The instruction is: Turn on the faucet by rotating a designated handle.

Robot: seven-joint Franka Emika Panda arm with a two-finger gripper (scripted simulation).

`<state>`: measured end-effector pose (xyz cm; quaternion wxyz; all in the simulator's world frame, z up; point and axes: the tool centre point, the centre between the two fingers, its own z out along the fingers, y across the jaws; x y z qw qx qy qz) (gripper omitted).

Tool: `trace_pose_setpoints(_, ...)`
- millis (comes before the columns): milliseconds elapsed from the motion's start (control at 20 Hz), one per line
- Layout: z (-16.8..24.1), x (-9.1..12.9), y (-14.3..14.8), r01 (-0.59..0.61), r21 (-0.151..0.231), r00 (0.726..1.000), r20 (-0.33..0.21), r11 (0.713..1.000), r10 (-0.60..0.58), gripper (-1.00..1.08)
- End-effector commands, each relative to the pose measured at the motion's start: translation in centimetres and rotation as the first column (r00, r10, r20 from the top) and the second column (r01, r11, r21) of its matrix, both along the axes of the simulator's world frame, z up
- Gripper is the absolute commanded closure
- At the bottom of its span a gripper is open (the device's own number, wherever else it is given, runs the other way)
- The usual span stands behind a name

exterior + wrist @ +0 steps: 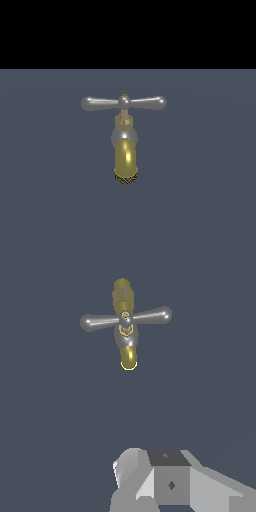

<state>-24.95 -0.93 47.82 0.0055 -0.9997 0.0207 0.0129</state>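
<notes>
Seemingly level, the handle [123, 102] spans sideways atop the faucet [125, 150]; whether the fingers [172, 481] are parted is unclear.

Through the wrist camera you see the small brass-yellow faucet with its curved spout [128, 356] on the flat slate-grey worktop [50, 421]. Its slim silver crossbar handle [126, 318] lies slightly tilted. Your grey-white tool [170, 481] sits well apart from it, fingertips out of frame.

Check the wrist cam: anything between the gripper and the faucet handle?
Nothing. In the wrist view only bare grey floor separates the gripper from the handle atop the faucet. The exterior view doesn't show the gripper.
</notes>
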Motion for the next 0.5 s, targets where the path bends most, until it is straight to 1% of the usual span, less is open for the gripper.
trace_pose_setpoints(0,0.0,0.0,0.0,0.0,0.0,1.0,0.0,1.0,0.0,1.08)
trace_pose_setpoints(150,-0.1,0.0,0.4,-0.009,0.001,1.0,-0.005,1.0,0.009,1.08)
trace_pose_setpoints(450,-0.8,0.0,2.3,-0.049,0.007,0.998,-0.029,0.999,0.049,1.08)
